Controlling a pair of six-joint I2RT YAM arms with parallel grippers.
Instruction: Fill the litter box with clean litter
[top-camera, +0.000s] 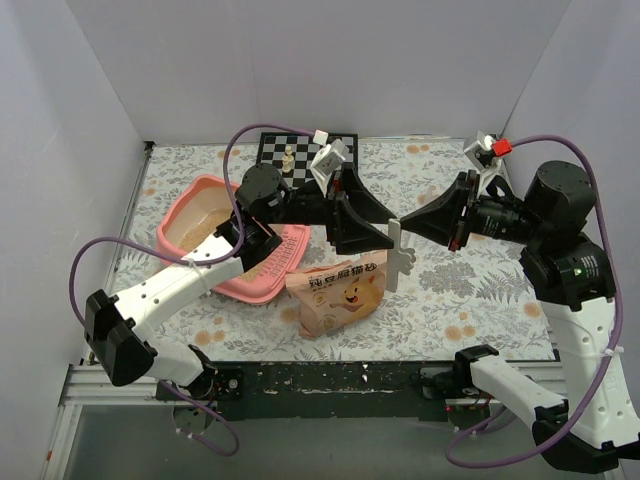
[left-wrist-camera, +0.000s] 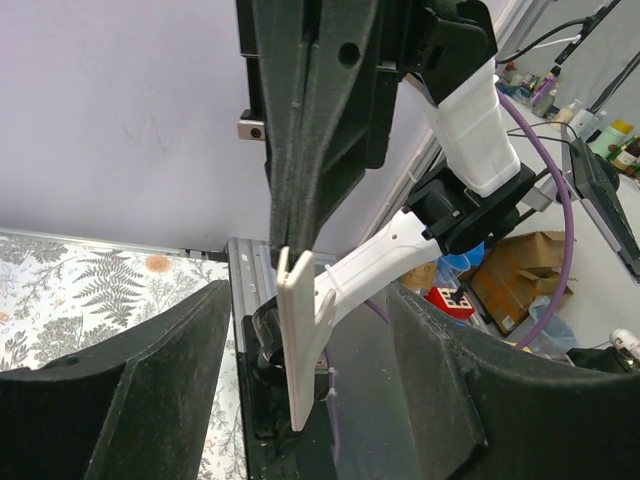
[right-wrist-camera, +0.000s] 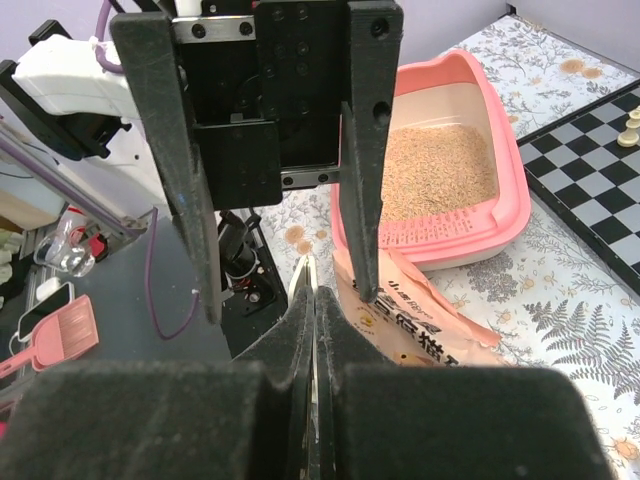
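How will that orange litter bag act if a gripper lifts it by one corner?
The litter bag would probably sag and fold, since its film looks soft and creased. It stands upright, but any granules left inside could shift and swing the weight. Its smooth printed surface may slip in a narrow pinch.

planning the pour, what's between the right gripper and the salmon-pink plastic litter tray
The open left gripper and a peach printed plastic bag, shown in the right wrist view.

Plain pale walls (top-camera: 400, 60) enclose a table spread with a fern-print cloth (top-camera: 480, 300); cardboard boxes (left-wrist-camera: 520, 268) sit beyond
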